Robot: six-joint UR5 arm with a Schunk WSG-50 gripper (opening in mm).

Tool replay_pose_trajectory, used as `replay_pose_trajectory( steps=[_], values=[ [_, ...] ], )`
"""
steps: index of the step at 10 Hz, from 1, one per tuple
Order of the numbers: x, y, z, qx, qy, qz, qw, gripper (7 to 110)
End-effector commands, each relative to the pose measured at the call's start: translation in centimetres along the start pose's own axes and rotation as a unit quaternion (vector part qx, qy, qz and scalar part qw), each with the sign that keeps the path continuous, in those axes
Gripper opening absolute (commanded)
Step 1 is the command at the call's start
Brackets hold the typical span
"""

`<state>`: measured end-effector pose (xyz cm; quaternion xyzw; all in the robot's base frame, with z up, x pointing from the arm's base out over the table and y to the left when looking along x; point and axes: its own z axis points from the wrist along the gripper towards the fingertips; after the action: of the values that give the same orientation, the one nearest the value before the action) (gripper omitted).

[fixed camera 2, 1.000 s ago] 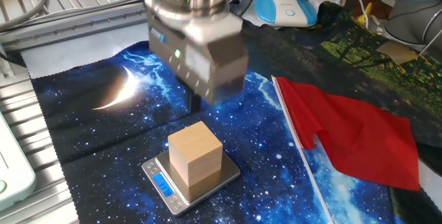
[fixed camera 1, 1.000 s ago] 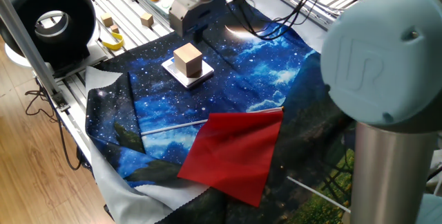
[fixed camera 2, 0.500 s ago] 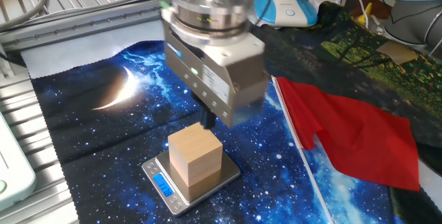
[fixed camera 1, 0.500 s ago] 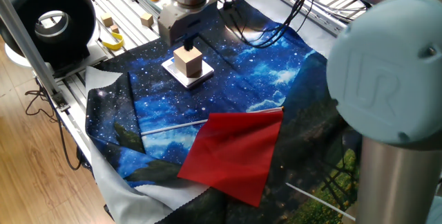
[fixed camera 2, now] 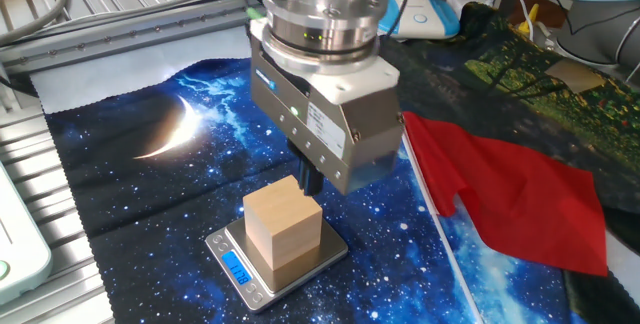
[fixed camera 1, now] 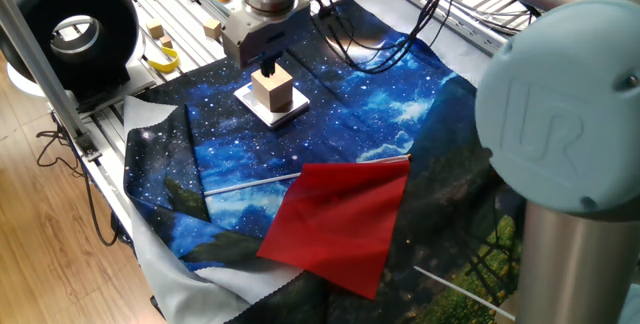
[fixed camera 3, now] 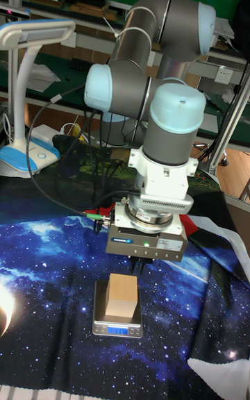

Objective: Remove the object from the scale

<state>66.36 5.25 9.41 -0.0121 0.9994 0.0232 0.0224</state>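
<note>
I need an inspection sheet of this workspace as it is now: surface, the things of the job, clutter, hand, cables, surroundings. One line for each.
Surface: a starry blue cloth covers the table.
Job's things: the wooden cube sits on the scale; its blue display is lit, digits 1178.
Clutter: a red sheet lies on the cloth, apart from the scale; small wooden cubes and a yellow item lie on the metal rails.
Hand: the hand is low over the cube's far edge; finger opening cannot be told.
Cables: black cables hang from the robot arm, above the cloth.
Surroundings: a black ring-shaped device, a white and blue lamp.
</note>
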Motion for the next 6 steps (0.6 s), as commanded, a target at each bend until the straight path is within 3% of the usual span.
replay_pose_trajectory(
  steps=[1, 2, 3, 6],
  values=[
    [-0.7, 0.5, -0.3, -0.037, -0.001, -0.004, 0.9993, 44],
    [-0.9, 0.1, -0.2, -0.041, 0.0, -0.001, 0.9992, 44],
    [-1.2, -0.6, 0.0, -0.037, -0.001, -0.001, 0.9993, 88],
    [-2.4, -2.3, 2.5, -0.002, -0.004, 0.02, 0.9998, 88]
  ],
)
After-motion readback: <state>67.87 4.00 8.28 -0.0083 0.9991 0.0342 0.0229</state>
